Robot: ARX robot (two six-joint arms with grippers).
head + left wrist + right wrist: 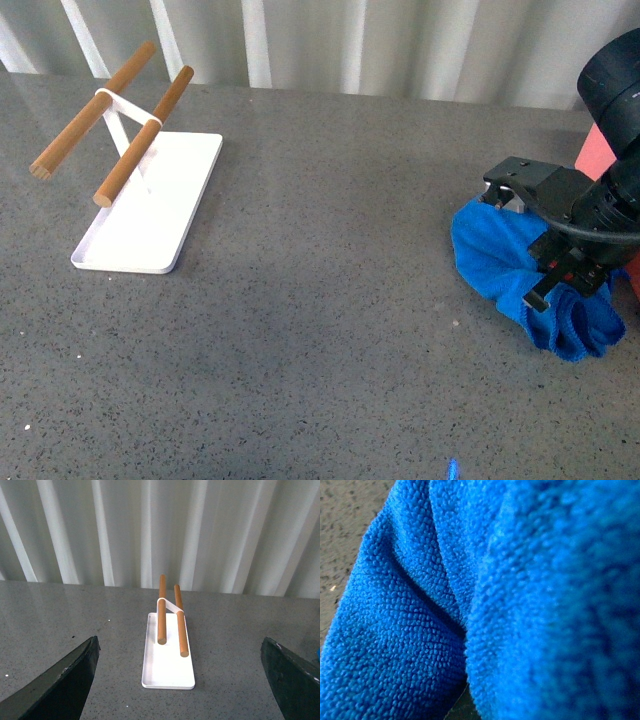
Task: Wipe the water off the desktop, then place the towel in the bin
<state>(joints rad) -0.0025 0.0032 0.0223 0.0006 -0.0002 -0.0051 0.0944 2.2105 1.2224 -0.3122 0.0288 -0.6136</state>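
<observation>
Blue towel (495,255) bunched on speckled desktop (320,300), right gripper (562,282) pressed into it, jaws hidden, grip unclear, left gripper (178,647) jaws spread wide

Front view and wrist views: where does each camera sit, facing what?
Front: on the body, looking down over the desktop; right pincer on the towel.
Left wrist: facing the white tray and wall; open left pincer at the edges.
Right wrist: against the towel; no pincer visible.
Shared: front and left wrist both show the white tray.
</observation>
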